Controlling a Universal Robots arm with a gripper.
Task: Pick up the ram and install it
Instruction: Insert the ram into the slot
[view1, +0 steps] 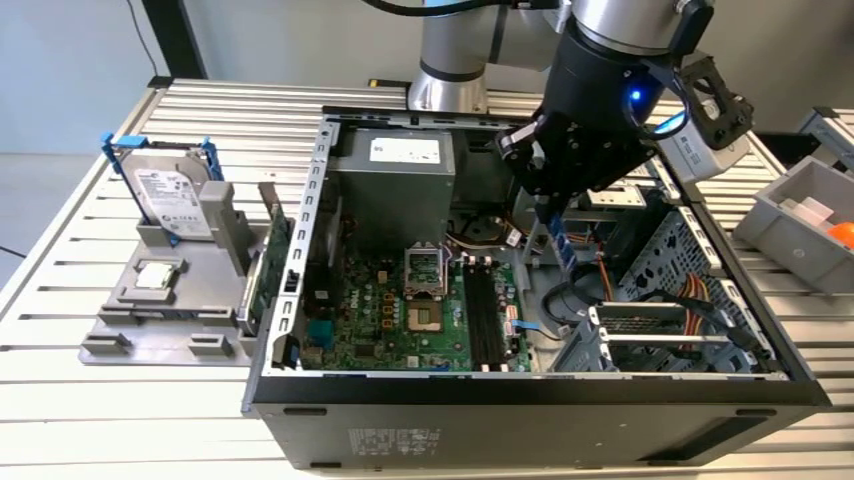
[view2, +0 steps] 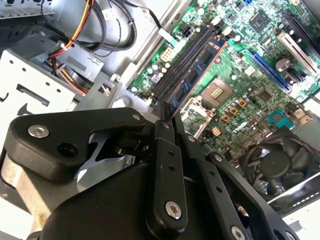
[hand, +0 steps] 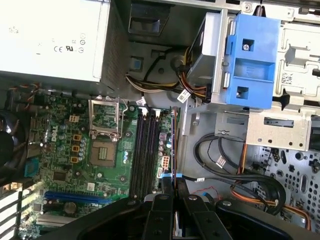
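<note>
While clamped on the ram (view2: 196, 75), gripper (view2: 164, 120) hovers above motherboard slots (view2: 182, 57).

light: bright, even | shadows: soft | glare: slight on metal | focus: sharp

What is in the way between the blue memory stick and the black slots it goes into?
Nothing visible. The end effector holds the ram above the open case, and the black slots on the motherboard look bare, with the cables lying off to one side.
</note>
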